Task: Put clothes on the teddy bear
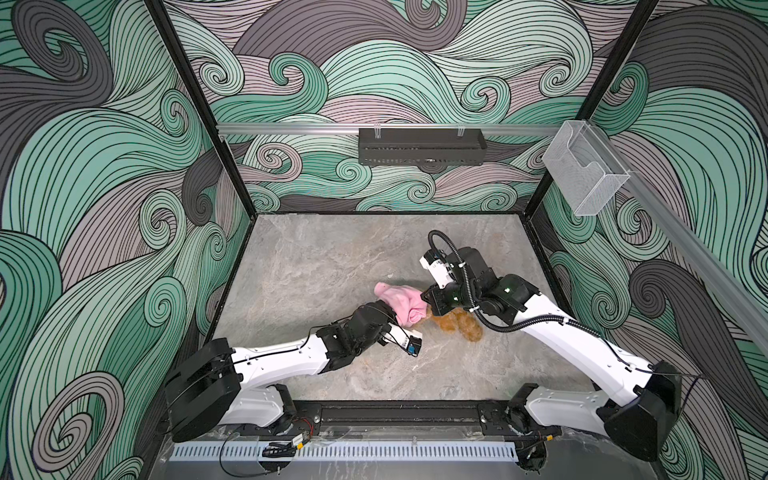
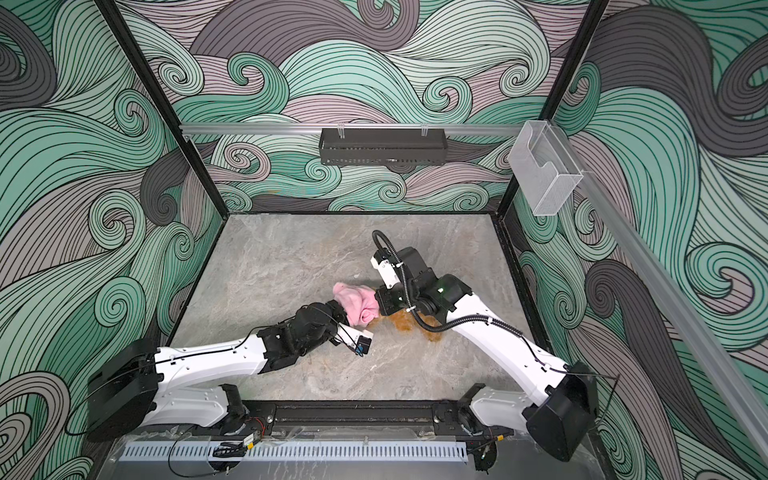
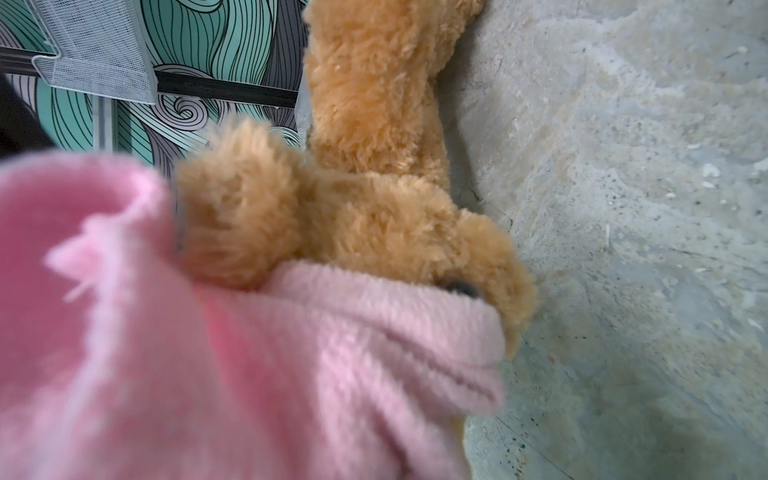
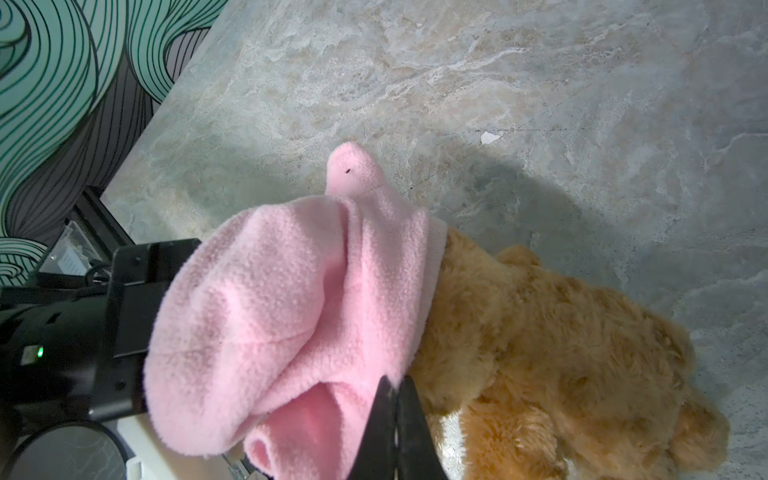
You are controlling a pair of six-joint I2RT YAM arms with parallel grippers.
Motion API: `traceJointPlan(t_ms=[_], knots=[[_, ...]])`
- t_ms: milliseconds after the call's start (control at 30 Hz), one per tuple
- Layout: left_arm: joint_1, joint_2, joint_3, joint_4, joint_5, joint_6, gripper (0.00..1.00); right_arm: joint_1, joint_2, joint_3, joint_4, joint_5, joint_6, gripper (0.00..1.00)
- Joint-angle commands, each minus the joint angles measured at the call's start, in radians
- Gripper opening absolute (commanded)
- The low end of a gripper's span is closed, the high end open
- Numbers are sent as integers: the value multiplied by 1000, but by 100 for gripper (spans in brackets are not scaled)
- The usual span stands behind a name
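Note:
The teddy bear lies on the stone tabletop, golden-brown and furry. A pink fleece garment covers the top of its head; in the left wrist view the muzzle and nose of the teddy bear poke out below the pink garment. My left gripper reaches into the garment from the left; its fingers are hidden in the fabric, which bulges around it. From the right, my right gripper is shut, pinching the garment at its hem, against the teddy bear.
A black perforated tray hangs on the back rail. A white wire-mesh bin hangs on the right wall. The marbled table is walled on three sides. A small white chip lies on it beyond the bear.

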Motion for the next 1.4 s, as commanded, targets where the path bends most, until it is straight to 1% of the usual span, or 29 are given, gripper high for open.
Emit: traceJointPlan(t_ms=[0, 100, 167, 267, 367, 433, 533, 667, 767, 900, 1000, 1100, 1200, 1367], knots=[[4, 13, 7, -101, -4, -11, 0, 34, 12, 35, -16, 175, -74, 0], [4, 7, 11, -102, -7, -31, 0, 23, 62, 39, -66, 264, -71, 0], [4, 2, 19, -110, -11, -51, 0, -11, 87, 22, -70, 241, -47, 0], [4, 0, 49, -133, -5, -125, 0, -67, 132, 15, -52, 135, -25, 1], [6, 3, 86, -182, -2, -221, 0, -100, 141, 27, -4, -16, -27, 11], [13, 2, 103, -185, -6, -295, 0, -120, 112, 30, 30, -97, -38, 17], [33, -1, 133, -234, 21, -390, 0, -145, 40, 17, 70, -165, -58, 25], [61, -12, 145, -251, 76, -523, 0, -150, -70, -78, 168, -260, -56, 29], [99, -24, 164, -280, 151, -647, 0, -150, -144, -213, 319, -360, 34, 30], [151, -50, 172, -299, 264, -786, 0, -151, -197, -369, 528, -406, 195, 30], [200, -66, 170, -299, 347, -877, 0, -151, -183, -435, 680, -448, 290, 30], [226, -74, 161, -294, 392, -915, 0, -150, -132, -462, 786, -485, 354, 31], [234, -74, 152, -287, 402, -921, 0, -143, -86, -469, 879, -513, 402, 32], [238, -73, 144, -279, 404, -925, 0, -114, -35, -436, 901, -513, 393, 32]])
